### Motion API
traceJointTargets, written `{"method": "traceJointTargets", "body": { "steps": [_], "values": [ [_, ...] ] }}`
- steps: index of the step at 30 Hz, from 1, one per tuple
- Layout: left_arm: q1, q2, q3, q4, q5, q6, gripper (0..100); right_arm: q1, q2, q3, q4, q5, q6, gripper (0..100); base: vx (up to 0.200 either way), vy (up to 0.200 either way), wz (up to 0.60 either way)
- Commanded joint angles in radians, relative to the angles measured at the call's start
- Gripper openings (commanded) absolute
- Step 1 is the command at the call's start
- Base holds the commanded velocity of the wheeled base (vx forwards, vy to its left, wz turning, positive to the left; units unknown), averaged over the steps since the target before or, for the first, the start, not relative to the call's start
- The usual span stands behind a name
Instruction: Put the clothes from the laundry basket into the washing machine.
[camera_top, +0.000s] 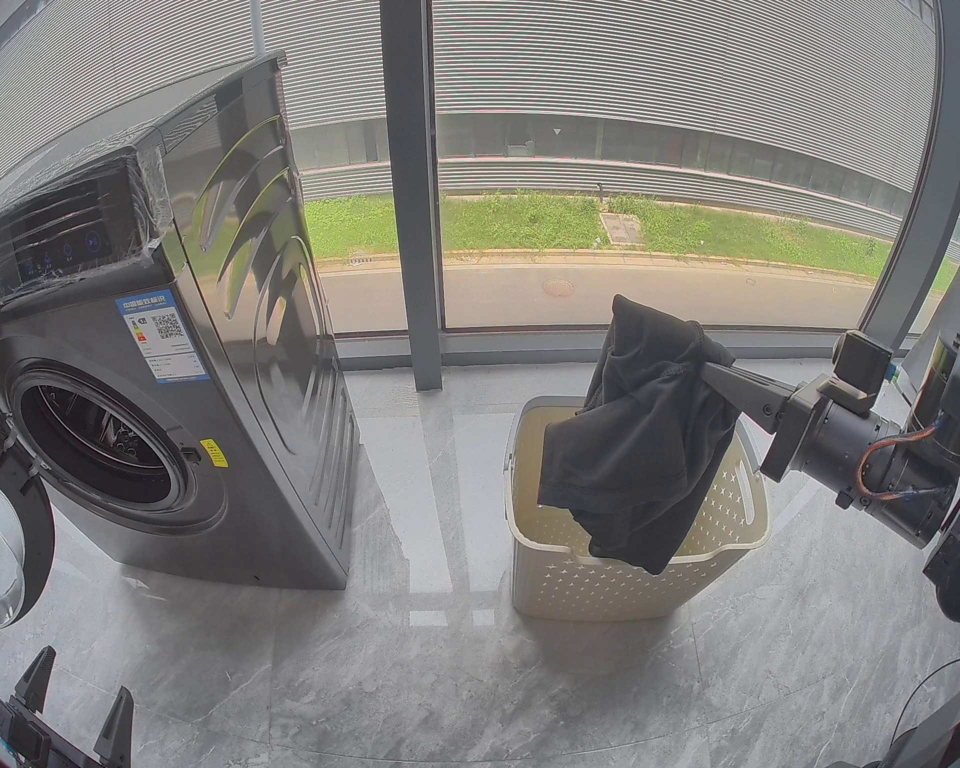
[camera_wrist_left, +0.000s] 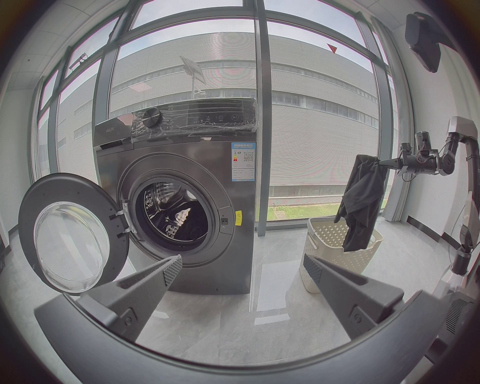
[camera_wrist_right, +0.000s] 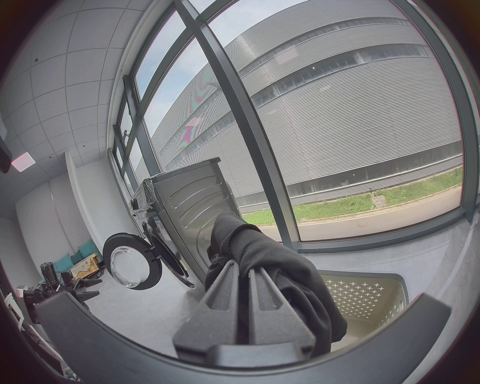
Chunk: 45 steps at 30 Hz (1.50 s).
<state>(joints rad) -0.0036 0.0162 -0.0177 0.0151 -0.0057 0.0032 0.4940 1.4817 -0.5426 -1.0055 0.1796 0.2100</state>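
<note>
The dark garment (camera_top: 640, 440) hangs from my right hand (camera_top: 712, 375), whose two fingers are pressed together on a bunched fold near the top of the cloth. It is held up over the laundry basket (camera_top: 560, 585), and its lower end dangles at the basket's mouth; I cannot tell whether it touches the rim. The cream basket stands on the grey floor (camera_top: 430, 680) close to the window (camera_top: 650, 200), with a strip of floor between it and the washing machine (camera_top: 250, 330) on my left. The machine's round door (camera_wrist_left: 70, 232) is swung wide open, showing the drum (camera_wrist_left: 172, 212). My left hand (camera_wrist_left: 242, 262) is low in front of the machine, fingers spread wide, gripping nothing.
</note>
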Motion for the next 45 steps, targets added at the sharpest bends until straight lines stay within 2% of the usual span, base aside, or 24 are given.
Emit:
{"method": "traceJointTargets", "body": {
  "steps": [1, 19, 30, 38, 45],
  "values": [
    [0.001, -0.013, 0.010, 0.000, 0.000, 0.000, 100, -0.002, -0.003, 0.003, -0.002, 0.001, 0.000, 0, 0.000, 0.200, 0.00],
    [-0.001, -0.012, 0.010, 0.002, 0.000, 0.000, 100, 0.018, -0.008, 0.013, -0.004, 0.008, -0.001, 0, 0.000, 0.200, 0.00],
    [-0.001, -0.012, 0.010, 0.002, 0.000, 0.000, 100, 0.049, -0.011, 0.030, -0.007, 0.014, -0.012, 0, 0.000, 0.200, 0.00],
    [-0.001, -0.012, 0.010, 0.002, 0.000, 0.000, 100, 0.101, -0.031, 0.036, -0.011, 0.021, -0.012, 0, 0.000, 0.200, 0.00],
    [-0.001, -0.012, 0.010, 0.002, 0.000, 0.001, 100, 0.101, -0.040, 0.035, -0.011, 0.028, -0.012, 0, 0.000, 0.200, 0.00]
  ]
}}
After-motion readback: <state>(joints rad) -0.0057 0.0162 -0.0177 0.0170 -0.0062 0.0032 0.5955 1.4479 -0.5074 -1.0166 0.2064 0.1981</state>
